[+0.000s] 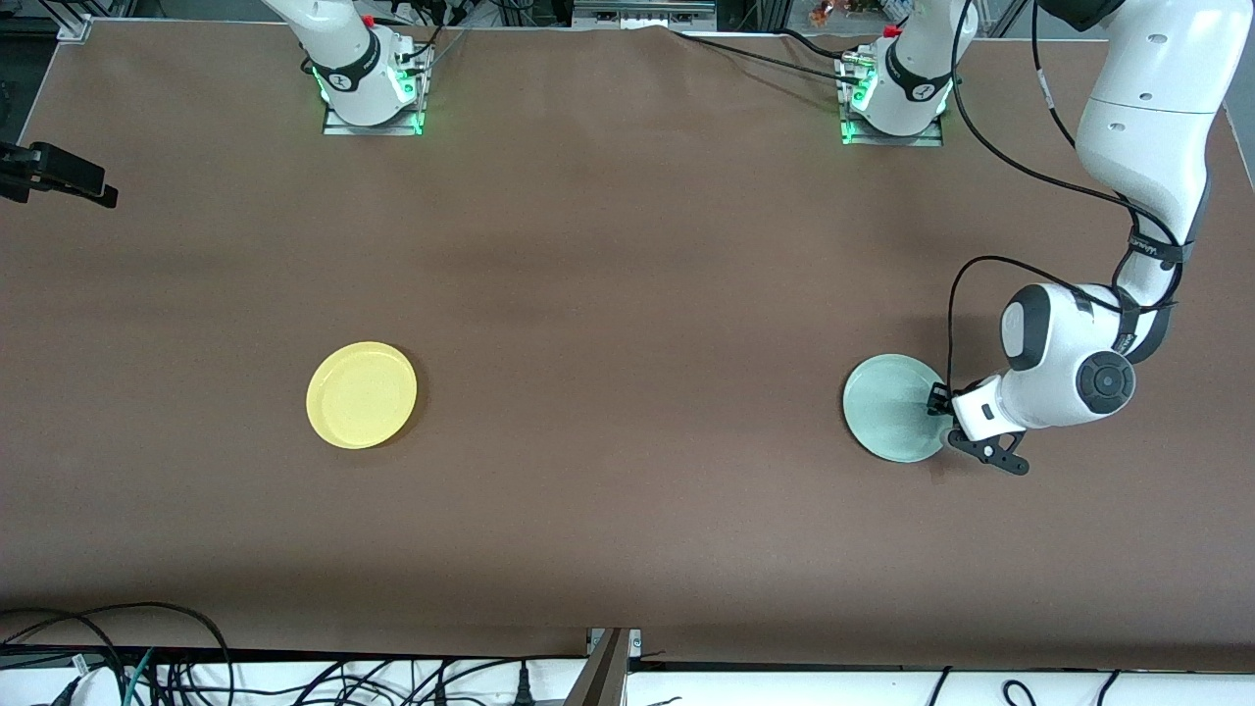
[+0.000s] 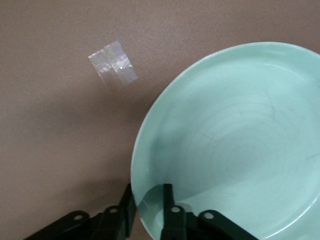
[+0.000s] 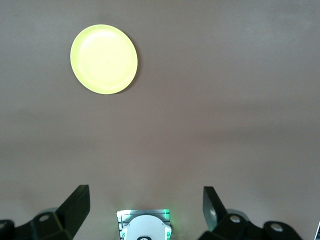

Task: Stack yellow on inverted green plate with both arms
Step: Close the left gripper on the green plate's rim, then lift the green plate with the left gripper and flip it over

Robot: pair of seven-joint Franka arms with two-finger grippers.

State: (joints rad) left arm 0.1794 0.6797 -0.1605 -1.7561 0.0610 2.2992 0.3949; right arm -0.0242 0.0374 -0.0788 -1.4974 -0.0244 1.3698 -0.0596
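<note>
Tabletop: left end effector [image 2: 147, 207] seemingly astride green plate [image 2: 235, 140] rim.

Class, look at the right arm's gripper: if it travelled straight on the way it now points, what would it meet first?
Probably only the brown table. The right gripper hangs open, pointing down at bare surface; the round yellow plastic plate lies off that line, though depth is uncertain.

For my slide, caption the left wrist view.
Left pincer straddling the rim of the round pale mint-green plate on the brown table.
</note>
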